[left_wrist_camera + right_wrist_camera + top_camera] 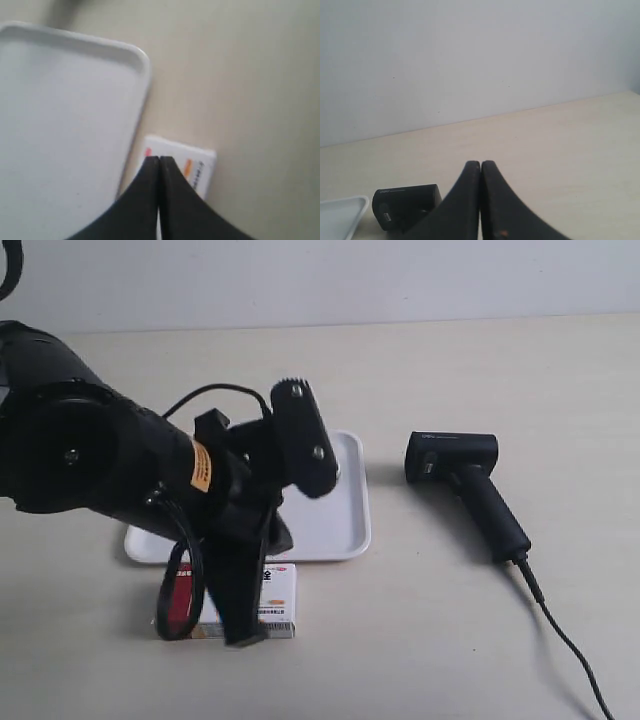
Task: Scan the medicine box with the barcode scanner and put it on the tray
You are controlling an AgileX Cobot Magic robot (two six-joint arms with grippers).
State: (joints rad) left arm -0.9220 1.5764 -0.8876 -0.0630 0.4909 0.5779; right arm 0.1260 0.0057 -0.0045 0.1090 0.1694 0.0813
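My left fingers (159, 162) are pressed together, empty, hovering right above the medicine box (200, 167). Box lies flat on the bench (450, 640), just near of the tray (345, 530), long axis left-right. Right fingers (480, 167) closed, empty, short of the barcode scanner (465, 485).

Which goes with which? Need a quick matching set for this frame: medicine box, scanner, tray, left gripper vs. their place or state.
Things:
1. medicine box
2. barcode scanner
3. tray
4. left gripper

Place or state:
A. lying on its side on the table, cable attached, no arm near it
B. fingers pressed together, tips over the carton
C. white, nothing seen on it
D. on the table just off the tray's rim, under the arm

Pairs: 1-D, 2-A, 3-C, 4-B
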